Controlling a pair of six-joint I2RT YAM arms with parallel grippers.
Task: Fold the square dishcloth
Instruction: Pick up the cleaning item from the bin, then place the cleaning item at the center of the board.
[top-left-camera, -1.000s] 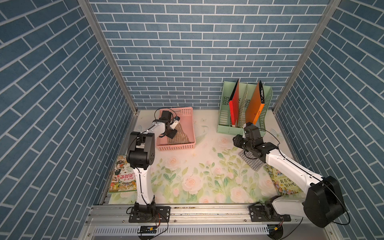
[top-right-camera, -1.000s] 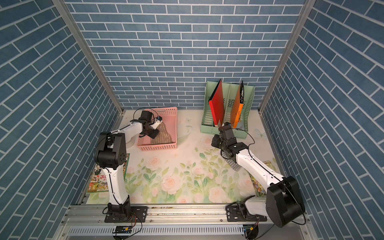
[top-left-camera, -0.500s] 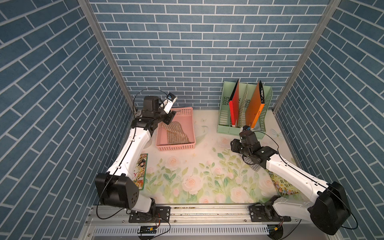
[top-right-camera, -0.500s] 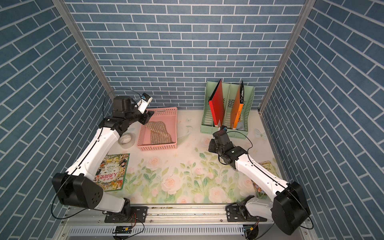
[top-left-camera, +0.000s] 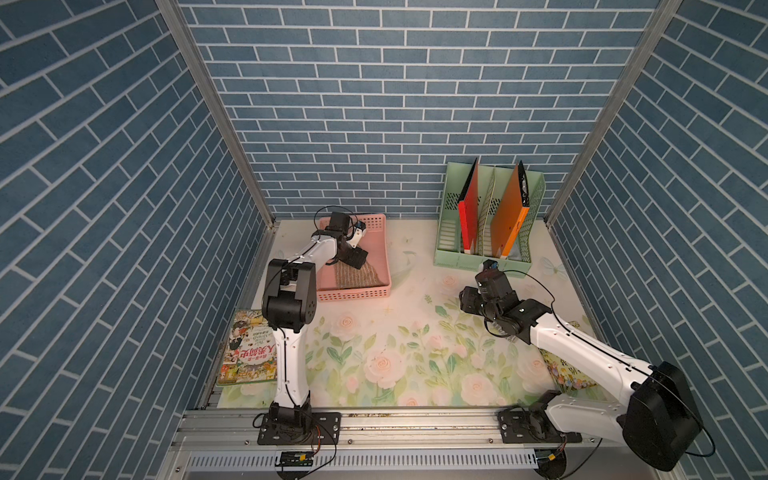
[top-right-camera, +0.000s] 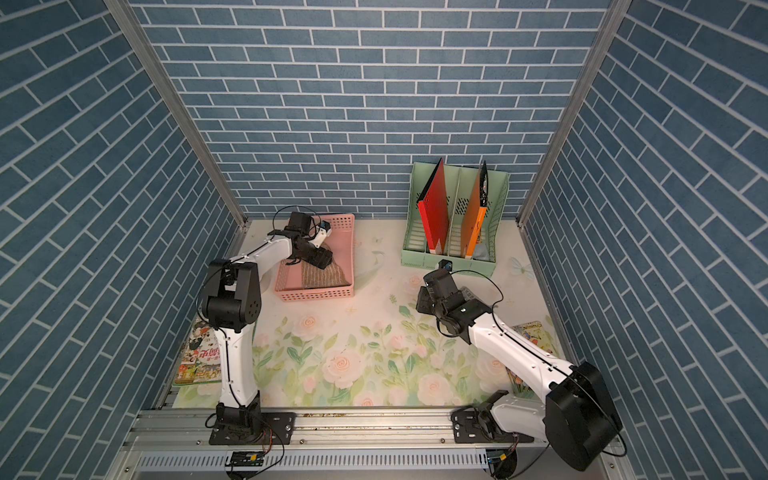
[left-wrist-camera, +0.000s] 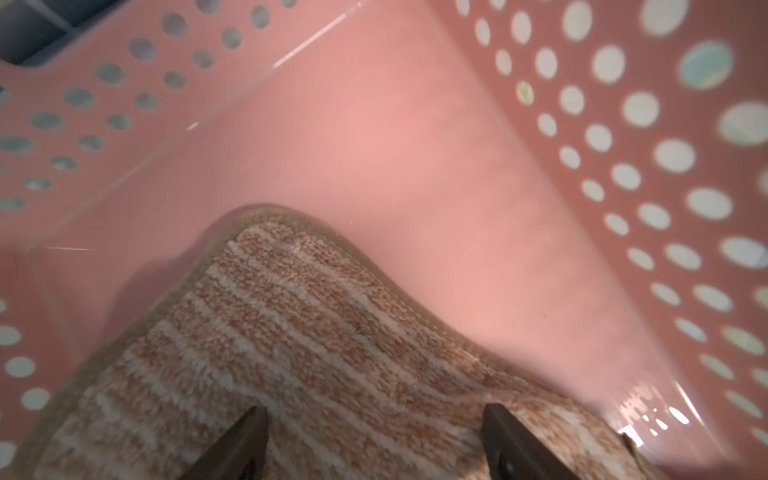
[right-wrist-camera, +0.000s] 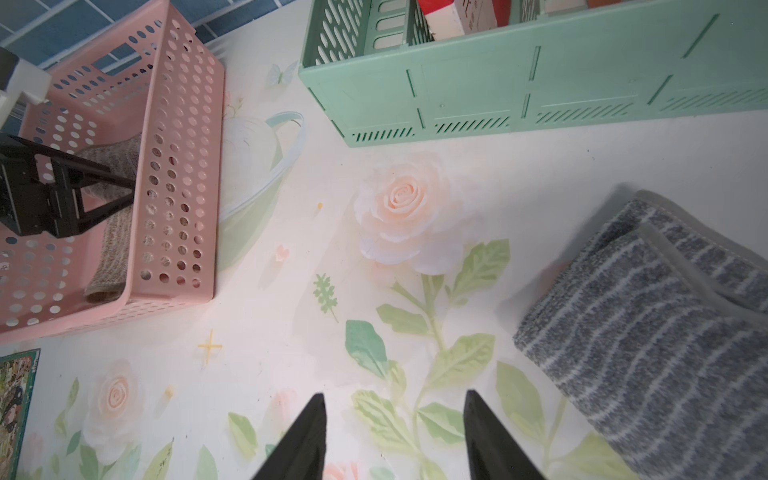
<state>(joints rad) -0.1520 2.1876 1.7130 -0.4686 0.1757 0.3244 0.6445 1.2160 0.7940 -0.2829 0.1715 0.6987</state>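
Two striped cloths on my screen. The brown dishcloth (left-wrist-camera: 291, 332) looks folded, fuzzy with a stitched hem, lying in the pink basket (left-wrist-camera: 602, 124) at 11 o'clock on the table. My left gripper (left-wrist-camera: 374, 409) hovers over it, jaws spread and pinching nothing, so I'd guess it's about to grab the cloth. The grey dishcloth (right-wrist-camera: 644, 332) sits doubled over on the flowery mat (right-wrist-camera: 291, 208) around 3 o'clock. The right gripper (right-wrist-camera: 394, 395) is beside it, also spread and empty.
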